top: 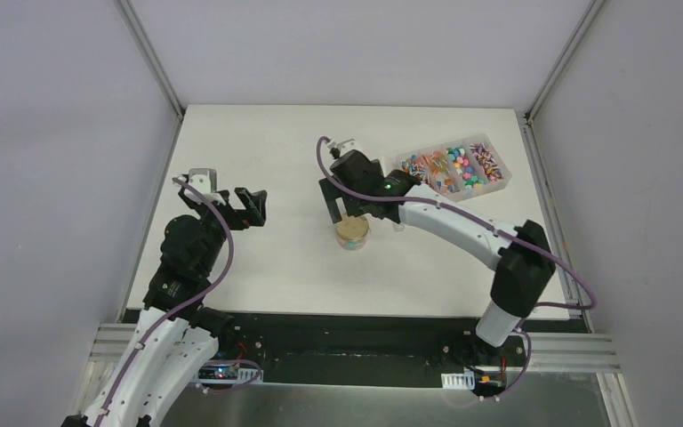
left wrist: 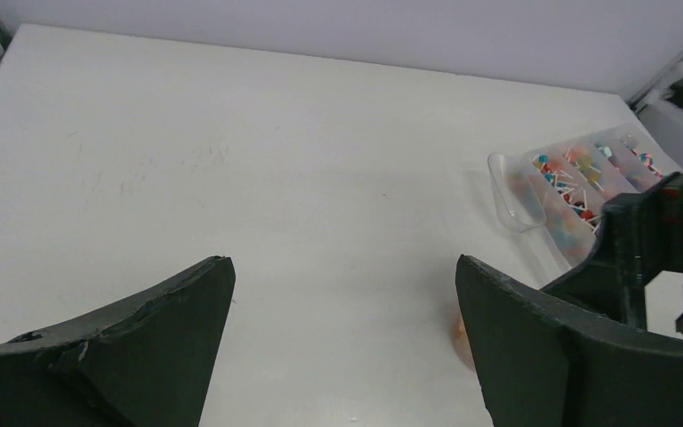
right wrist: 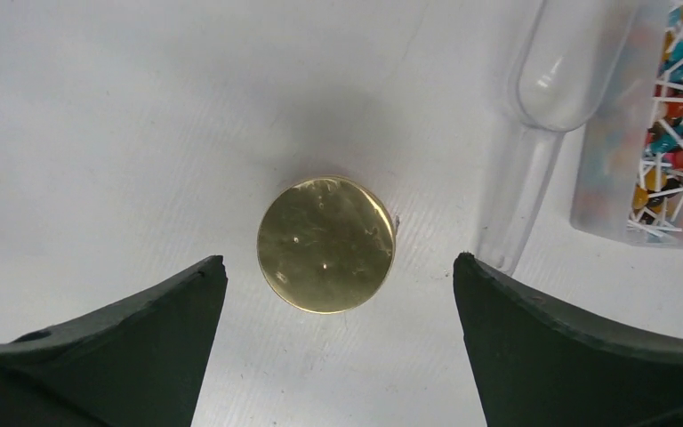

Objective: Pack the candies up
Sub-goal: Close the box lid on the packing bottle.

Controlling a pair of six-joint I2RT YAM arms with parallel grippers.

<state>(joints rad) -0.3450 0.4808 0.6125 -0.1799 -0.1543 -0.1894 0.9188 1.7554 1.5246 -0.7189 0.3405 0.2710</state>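
The candies [top: 452, 167] are tiny multicoloured sweets lying in a clear divided box [top: 496, 181] at the back right. They also show in the right wrist view [right wrist: 671, 142] and the left wrist view [left wrist: 578, 182]. A small round jar with a gold lid [right wrist: 326, 243] stands mid-table [top: 352, 233]. My right gripper [right wrist: 338, 260] is open and empty, hovering just above the jar [top: 347, 212], one finger on each side. My left gripper [left wrist: 345, 260] is open and empty above bare table, left of the jar [top: 251, 209].
A clear plastic scoop [right wrist: 542, 98] lies between the jar and the box, its handle pointing toward my right finger; it also shows in the left wrist view [left wrist: 516, 191]. The jar's orange edge [left wrist: 458, 334] peeks out beside my left gripper's right finger.
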